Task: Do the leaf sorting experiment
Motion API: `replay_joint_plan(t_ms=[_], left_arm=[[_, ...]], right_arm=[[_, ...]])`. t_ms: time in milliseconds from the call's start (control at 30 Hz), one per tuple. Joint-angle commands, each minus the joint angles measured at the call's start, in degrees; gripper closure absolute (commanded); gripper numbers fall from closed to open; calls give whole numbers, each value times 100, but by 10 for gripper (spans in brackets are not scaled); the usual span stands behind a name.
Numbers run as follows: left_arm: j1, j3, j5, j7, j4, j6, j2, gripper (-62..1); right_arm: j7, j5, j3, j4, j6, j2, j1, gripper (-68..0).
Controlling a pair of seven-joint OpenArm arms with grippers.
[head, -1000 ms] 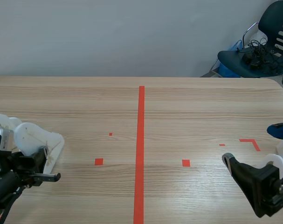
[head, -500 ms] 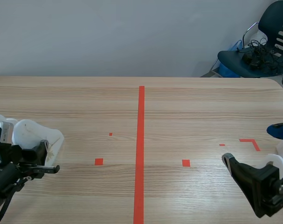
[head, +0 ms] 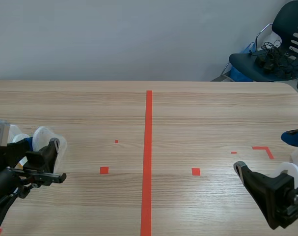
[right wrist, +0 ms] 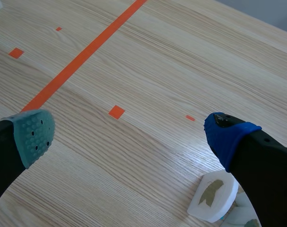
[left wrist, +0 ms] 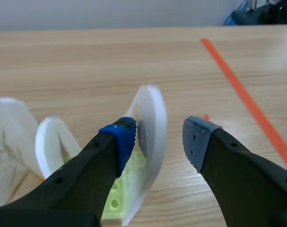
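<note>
Left gripper: the left gripper (left wrist: 160,130) sits low over the near left of the table (head: 203,113), fingers part-way apart and nothing clamped.
Panel: a white panel (left wrist: 150,118) stands on edge between those fingers. It leans on the blue pad, and the grey pad is just clear of it.
Panel's look: round-topped, thin, milky white, raised rim, tilted rather than upright. It looks like a stand-up leaf panel, though I can't say which.
Around it: a second panel (left wrist: 48,142) stands beside the blue-padded finger, a yellow-green studded block (left wrist: 118,189) lies under the gripper, and a white sheet (left wrist: 6,151) with brown stem marks is off to the side.
How it'll handle: I'd say light, stiff and slick. A thin plastic edge like that could skate off the pads or tip flat if only one side presses.
Where to grip: my bet is across the two faces near the rim, pads square on, closing gently.
Right gripper: the right gripper (right wrist: 131,135) is spread wide over bare wood and carrying nothing.
Small panel: a small white panel with a rounded top stands upright on the table just beside the blue-padded finger.
Leaf: one olive-brown leaf (right wrist: 210,191) shows on its face, small and dry-looking.
Leaf handling: likely brittle, so carry it by the panel edges rather than pinching the leaf.
Marks: the tape line (head: 148,157) runs down the middle, well apart from both grippers.
</note>
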Motion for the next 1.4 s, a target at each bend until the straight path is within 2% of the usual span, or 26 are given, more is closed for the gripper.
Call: replay_joint_plan(t_ms=[0, 167, 333, 400, 500, 600, 700, 767, 967, 1067, 1200, 1367], left_arm=[[31, -199, -28, -96, 282, 7, -55, -259], [79, -474, -28, -31, 890, 7, -238, -290], [236, -743, -39, 492, 1578, -13, -584, -293], [444, -833, -103, 608, 1974, -48, -691, -351], [859, -881, -131, 640, 2623, -155, -774, -496], [1338, -881, -374, 789, 3165, -776, -800, -623], [1746, -850, -909, 1010, 3405, -1510, -798, -623], [1930, -815, -1049, 1095, 3418, -1681, -800, -623], [2044, -811, -973, 1825, 3322, -1650, -800, -623], [2039, -809, -964, 1834, 3224, -1650, -798, -623], [2024, -769, -592, 1792, 3097, -1652, -798, -623], [2011, -612, -586, 1705, 3040, -1652, -798, -623]], right_arm=[[46, 39, -24, 103, -20, -7, 68, -679], [46, 39, -24, 103, -20, -7, 68, -679], [46, 39, -24, 103, -20, -7, 68, -679], [46, 39, -24, 103, -20, -7, 68, -679], [46, 39, -24, 103, -20, -4, 68, -679], [46, 39, -24, 103, -20, -4, 70, -679], [46, 39, -24, 103, -20, -4, 70, -679], [46, 39, -24, 103, -17, -4, 70, -679], [46, 39, -24, 107, -17, -2, 87, -679], [22, 39, -24, 109, -13, -4, 151, -679], [24, 39, -24, 114, -17, -2, 164, -679], [22, 39, -24, 114, -17, -2, 164, -679]])
